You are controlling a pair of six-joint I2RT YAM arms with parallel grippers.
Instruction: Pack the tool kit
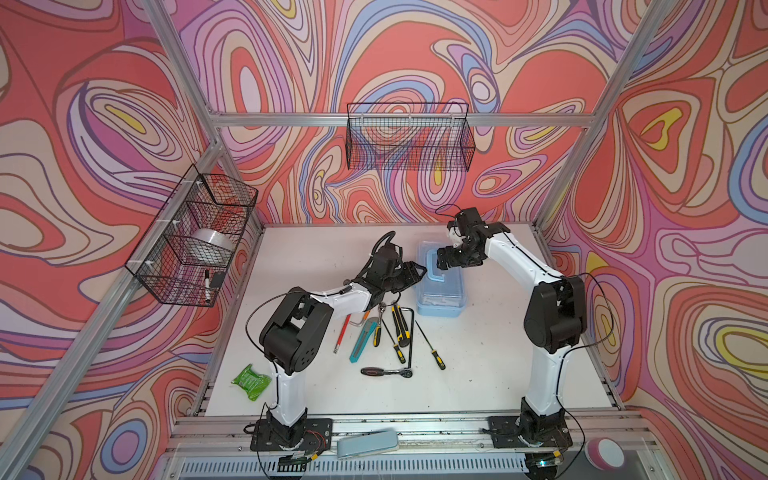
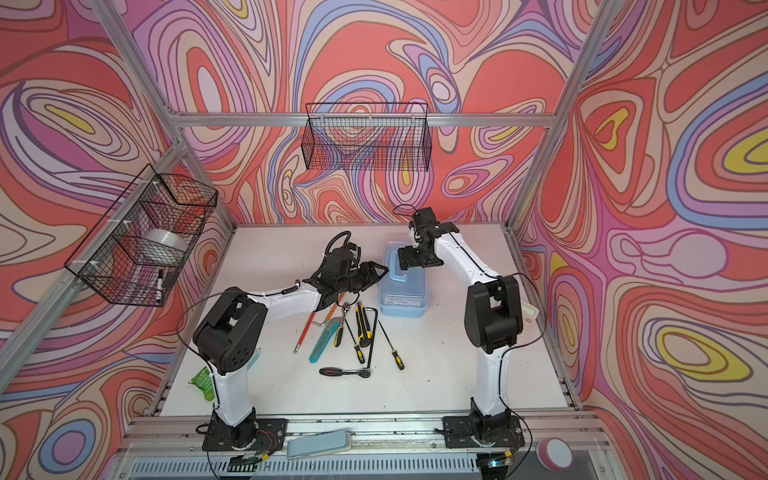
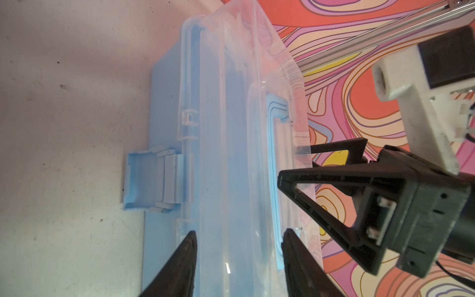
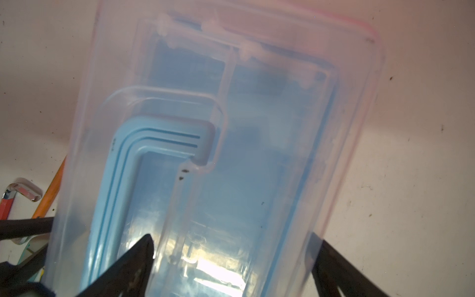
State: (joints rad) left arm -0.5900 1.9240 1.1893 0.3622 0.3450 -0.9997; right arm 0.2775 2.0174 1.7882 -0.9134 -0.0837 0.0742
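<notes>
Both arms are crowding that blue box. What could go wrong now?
The left fingers and right fingers work very close together at the lid; they might collide. Prying could slide or tip the case. The left arm hangs above the loose tools and might scatter them.

bright even light, soft shadows, hazy wrist views, glare on lid (image 4: 257, 154)
</notes>
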